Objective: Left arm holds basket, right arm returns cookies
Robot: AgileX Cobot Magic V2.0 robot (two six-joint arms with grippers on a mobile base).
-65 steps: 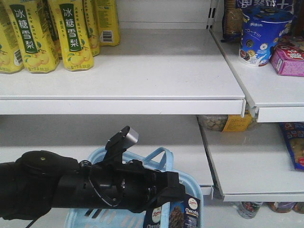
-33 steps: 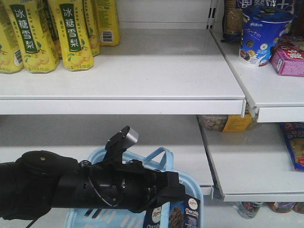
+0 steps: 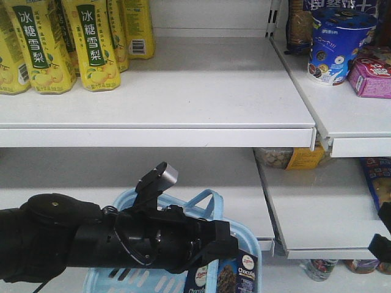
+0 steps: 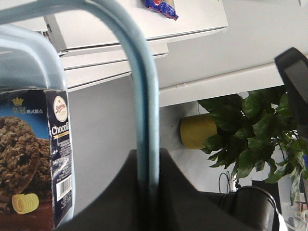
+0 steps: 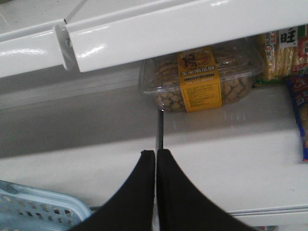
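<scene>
The left arm [image 3: 91, 244] held the basket [image 3: 140, 282], jaws pinching its handle [image 4: 147, 106]. The cookies [image 3: 239, 274] stood upright at the basket's right end, at 8 o'clock from the right arm [image 3: 383, 241], whose empty jaws were pressed together.

— Left arm [image 3: 91, 244]?
— Stretched level across the lower front view, wrist to the right. Left gripper [image 4: 148, 161] is clamped on the basket [image 4: 144, 96] handle.
— And the right?
— Right arm [image 3: 383, 241] only peeks in at the edge. Right gripper [image 5: 155, 156] has its fingers pressed together, empty.
</scene>
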